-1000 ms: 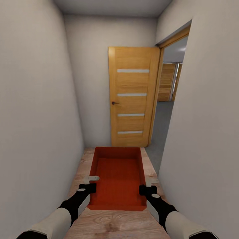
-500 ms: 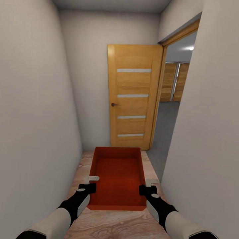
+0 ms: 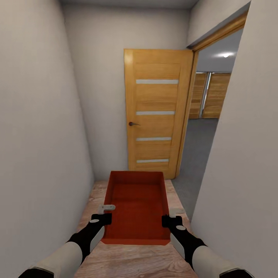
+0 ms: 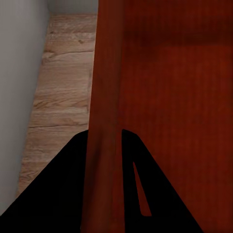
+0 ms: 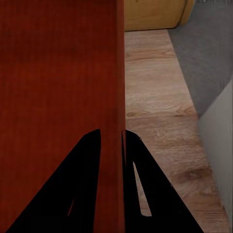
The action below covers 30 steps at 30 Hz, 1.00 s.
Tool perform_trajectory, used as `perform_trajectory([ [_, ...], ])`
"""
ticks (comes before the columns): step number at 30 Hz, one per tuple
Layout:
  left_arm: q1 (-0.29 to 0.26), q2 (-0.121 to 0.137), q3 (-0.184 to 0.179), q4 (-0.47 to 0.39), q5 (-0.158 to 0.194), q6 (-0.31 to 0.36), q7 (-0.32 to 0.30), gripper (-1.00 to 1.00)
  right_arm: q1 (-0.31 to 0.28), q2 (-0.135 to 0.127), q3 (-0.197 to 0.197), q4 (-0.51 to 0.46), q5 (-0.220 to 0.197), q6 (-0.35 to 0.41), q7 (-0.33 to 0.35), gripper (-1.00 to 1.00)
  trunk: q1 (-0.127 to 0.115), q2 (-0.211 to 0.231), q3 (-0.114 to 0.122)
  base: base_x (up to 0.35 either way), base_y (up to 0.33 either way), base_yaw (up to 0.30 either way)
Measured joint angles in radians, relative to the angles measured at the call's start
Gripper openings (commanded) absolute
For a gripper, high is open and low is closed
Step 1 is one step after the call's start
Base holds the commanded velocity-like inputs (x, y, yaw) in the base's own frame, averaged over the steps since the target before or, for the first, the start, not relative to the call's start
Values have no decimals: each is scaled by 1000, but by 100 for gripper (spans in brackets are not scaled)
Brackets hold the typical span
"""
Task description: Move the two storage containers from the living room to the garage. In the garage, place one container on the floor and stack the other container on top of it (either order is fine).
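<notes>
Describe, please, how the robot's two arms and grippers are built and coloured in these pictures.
Both arms match: a pale cream-grey forearm shell runs into a glossy black wrist with a small round grey cap. The left gripper and right gripper each have a black body and a short pale grey finger. In the wrist views the fingers show as flat black wedge shapes. No cables or markings show.

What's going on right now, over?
Left gripper and right gripper each shut on a side wall of the orange-red rectangular bin. Bin held above light wood plank floor. Open wooden door ahead; grey-floored doorway at right.
</notes>
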Motion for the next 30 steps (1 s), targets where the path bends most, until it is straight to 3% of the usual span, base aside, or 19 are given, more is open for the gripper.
perform_trajectory([
  [30,0,3,-18,1,20,2,0,-100,0,0,-2,0,1,4,1,-100,0,0,0,323,0,0],
])
